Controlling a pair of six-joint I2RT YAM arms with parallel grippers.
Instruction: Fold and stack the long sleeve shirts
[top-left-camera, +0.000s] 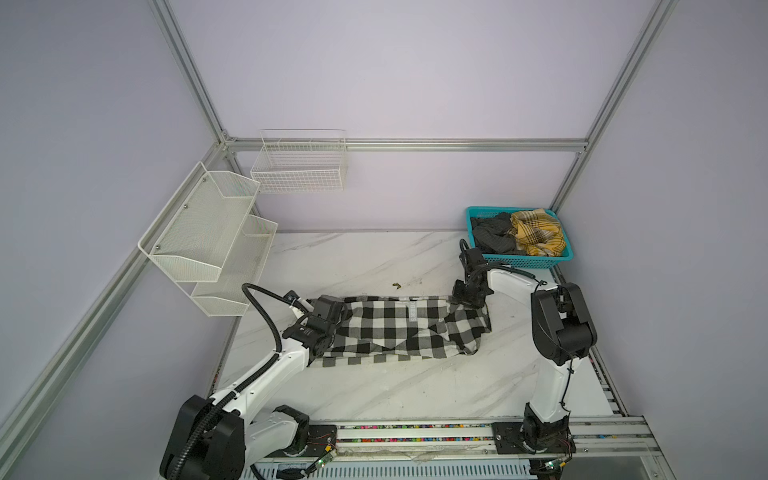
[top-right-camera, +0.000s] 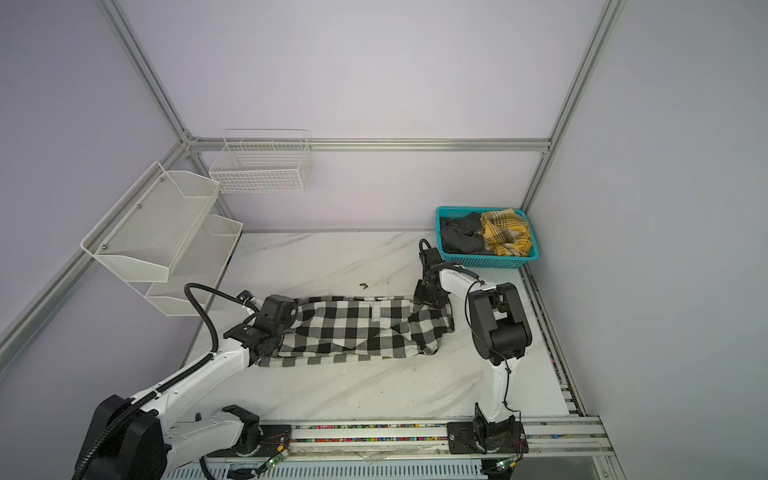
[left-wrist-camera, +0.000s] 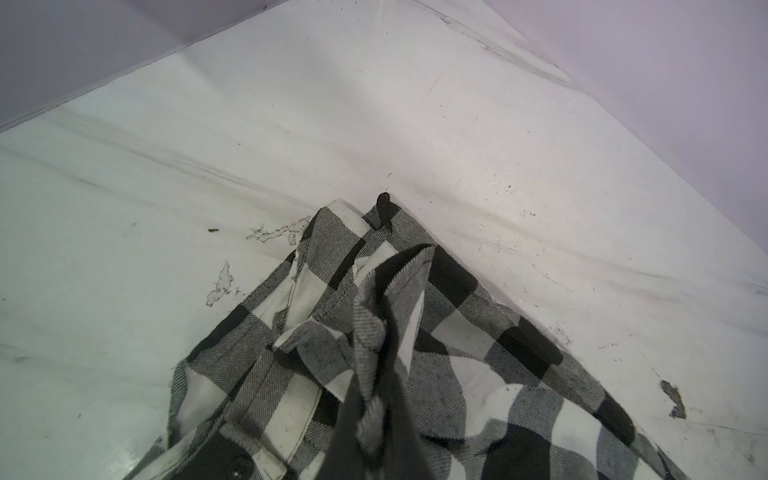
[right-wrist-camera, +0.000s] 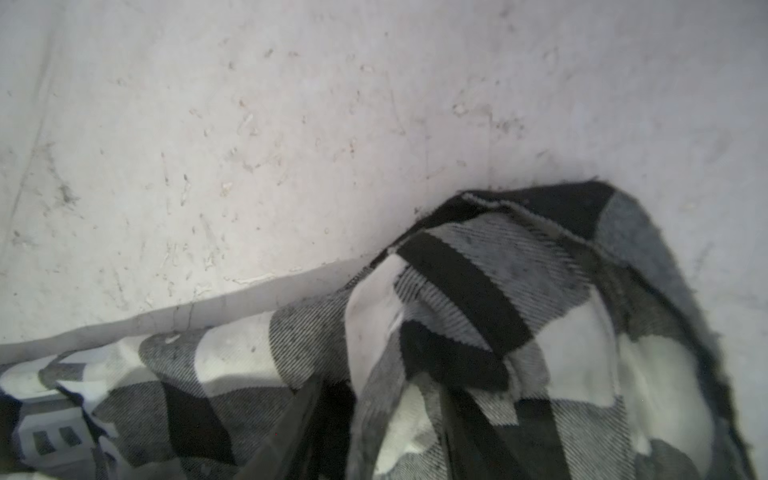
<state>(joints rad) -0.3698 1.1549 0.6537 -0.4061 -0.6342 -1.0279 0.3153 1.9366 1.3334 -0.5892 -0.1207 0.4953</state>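
The checked shirt (left-wrist-camera: 457, 374) is seen to be woven cloth with a fine diagonal rib, matt and slightly fuzzy. This texture is plainest in the fold bunched between the left jaws. Just past the right jaws its stitched hem is shown fraying into loose fibres. The surface (top-left-camera: 374, 386) is finished as a white, marble-patterned sheet, smooth with a faint sheen. It is chipped in spots beside the left jaws and scratched ahead of the right jaws. Well beyond the right jaws, a teal basket (top-left-camera: 528, 262) of perforated plastic is filled with matt grey cloth (top-left-camera: 492, 237) and yellow plaid cloth (top-left-camera: 538, 235). Beyond the left jaws, shelves (top-left-camera: 199, 224) of white-coated metal mesh are seen.
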